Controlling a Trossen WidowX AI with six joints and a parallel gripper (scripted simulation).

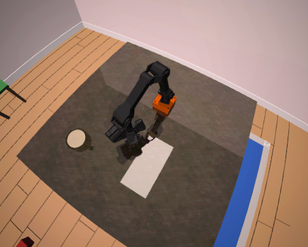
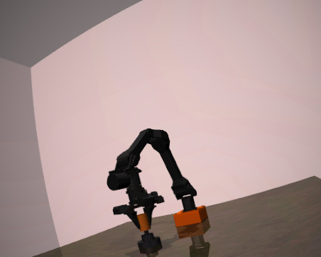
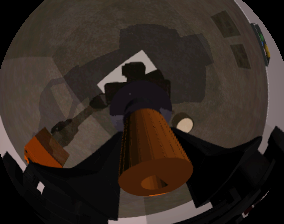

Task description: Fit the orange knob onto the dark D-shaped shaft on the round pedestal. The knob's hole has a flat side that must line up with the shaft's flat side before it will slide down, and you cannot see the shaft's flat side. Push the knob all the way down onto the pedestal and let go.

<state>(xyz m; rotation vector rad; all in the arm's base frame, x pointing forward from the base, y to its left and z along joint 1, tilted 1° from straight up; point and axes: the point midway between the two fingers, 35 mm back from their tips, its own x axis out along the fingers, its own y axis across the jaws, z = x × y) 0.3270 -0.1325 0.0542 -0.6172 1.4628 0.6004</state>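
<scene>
The orange knob (image 2: 143,222) (image 3: 154,145) is held upright between the fingers of my gripper (image 2: 144,226) (image 3: 146,133), which is shut on it. The dark round pedestal (image 2: 150,244) (image 3: 138,95) stands directly below. In the exterior view a short length of the dark shaft (image 2: 146,232) shows between the knob's lower end and the pedestal, so the knob is not down on the pedestal. Whether the shaft's tip is inside the hole is hidden. In the wrist view the knob's top opening faces the camera. The shaft's flat side cannot be seen. In the top view the arm hides the knob.
The arm's orange base (image 1: 164,104) (image 2: 190,217) (image 3: 47,149) stands to one side. A white rectangle (image 1: 147,170) (image 3: 143,60) lies on the dark surface near the pedestal. A round pale-topped object (image 1: 76,138) (image 3: 184,124) stands farther off on the other side.
</scene>
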